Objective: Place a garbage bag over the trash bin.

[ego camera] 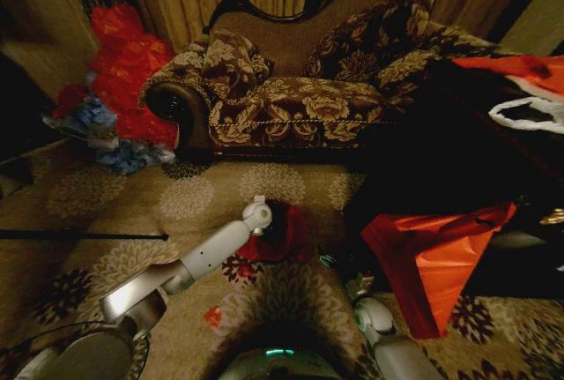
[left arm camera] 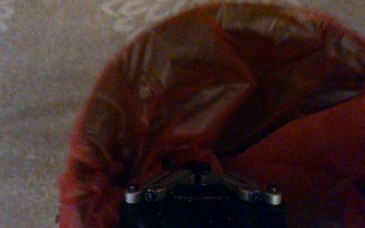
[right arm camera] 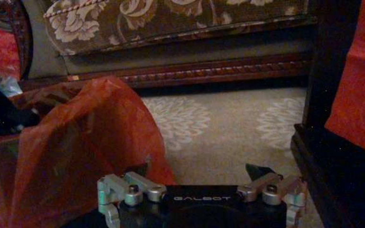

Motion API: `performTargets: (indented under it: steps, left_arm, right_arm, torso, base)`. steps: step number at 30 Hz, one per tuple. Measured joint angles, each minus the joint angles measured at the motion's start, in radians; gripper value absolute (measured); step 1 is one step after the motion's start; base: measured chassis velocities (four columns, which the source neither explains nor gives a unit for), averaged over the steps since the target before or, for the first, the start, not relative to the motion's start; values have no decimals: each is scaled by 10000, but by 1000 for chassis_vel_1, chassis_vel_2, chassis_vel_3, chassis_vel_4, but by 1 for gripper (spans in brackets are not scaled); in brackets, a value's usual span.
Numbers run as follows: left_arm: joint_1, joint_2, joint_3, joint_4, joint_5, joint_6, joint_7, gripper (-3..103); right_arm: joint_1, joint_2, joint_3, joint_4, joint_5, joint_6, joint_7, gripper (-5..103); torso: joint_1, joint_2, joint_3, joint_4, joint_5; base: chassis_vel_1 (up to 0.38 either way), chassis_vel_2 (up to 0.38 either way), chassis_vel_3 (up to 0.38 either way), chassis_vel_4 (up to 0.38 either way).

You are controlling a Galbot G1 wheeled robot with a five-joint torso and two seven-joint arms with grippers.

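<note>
The garbage bag [ego camera: 275, 241] is a thin shiny red film on the carpet in front of the sofa, with a dark round patch in its middle. My left arm reaches out to it, and the left gripper [left arm camera: 198, 167] is shut on the film at the rim. The bag's mouth [left arm camera: 233, 95] gapes wide beyond the fingers. The trash bin is hidden under the film. My right gripper [right arm camera: 198, 169] is open and holds nothing. It hovers low over the carpet with the garbage bag [right arm camera: 74, 142] beside one fingertip [right arm camera: 140, 170].
A patterned sofa [ego camera: 291, 98] stands behind. A heap of red and blue bags [ego camera: 123, 80] lies at the left. A large orange-red plastic sheet [ego camera: 432, 257] hangs off dark furniture [right arm camera: 325, 156] at the right. A thin black rod [ego camera: 84, 235] lies on the carpet.
</note>
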Motion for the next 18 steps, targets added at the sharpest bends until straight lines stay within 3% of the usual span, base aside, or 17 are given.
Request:
performTargets:
  steps: [9, 18]
  left_arm:
    - [85, -891, -100, 1468, 1125, -45, 730, 0]
    - [62, -708, -294, 764, 1725, -79, 970, 0]
  right_arm:
    - [-24, 2, -11, 86, -68, 18, -21, 100]
    - [-46, -9, -15, 206, -94, 19, -23, 100]
  torso:
    - [0, 0, 0, 1, 0]
    - [0, 0, 0, 3, 0]
  base:
    - [0, 0, 0, 0]
    - [0, 0, 0, 0]
